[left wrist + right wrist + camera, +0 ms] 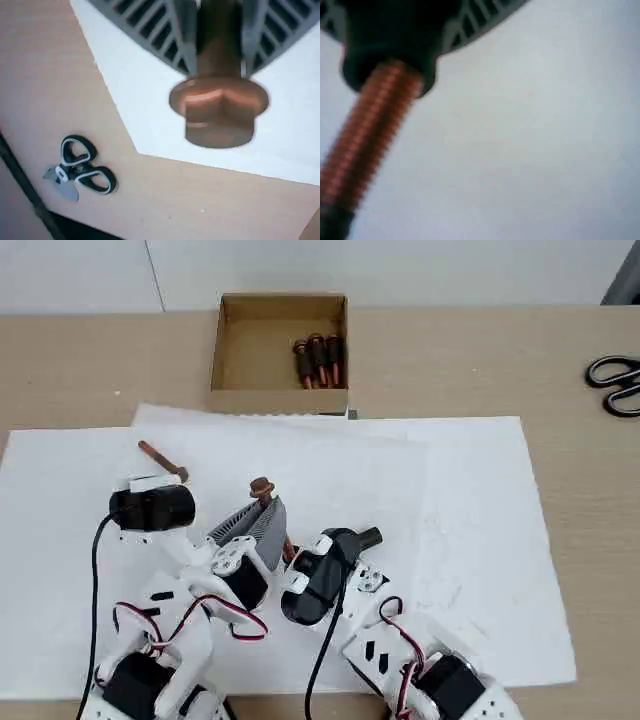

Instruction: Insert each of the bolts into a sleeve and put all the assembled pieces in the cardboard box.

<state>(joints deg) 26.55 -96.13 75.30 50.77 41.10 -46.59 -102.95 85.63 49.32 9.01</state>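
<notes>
Left gripper (220, 37) is clamped on a bolt (218, 107) just under the hex head. The head pokes out past the fingertips, up off the paper (470, 540). Right gripper (402, 27) looks clamped on a dark sleeve (382, 57), but that bit sits right up against the lens, so take it as my best read. The bolt's thread (367, 135) runs out of the sleeve's mouth, so the tip is in but a good stretch of thread is bare. In the high view the two grippers meet nose to nose over the paper, close in front of the arms' bases.

So the step in hand is the insertion itself, and I'd call it partway done. My guess is the next move needs both arms to hold bolt and sleeve on one line and push them together until the head seats against the sleeve. Any sideways wobble and the thread could bind. After that one gripper has to let go so the other can carry the piece off.

Further out, the box (232, 340) sits just past the far edge of the paper, well apart from the grippers. It has three finished pieces (318, 360) lying side by side against one wall. One loose bolt (162, 460) lies on the paper on the left arm's side. Scissors (615, 385) are way off on the bare table (100, 360), not part of this.
</notes>
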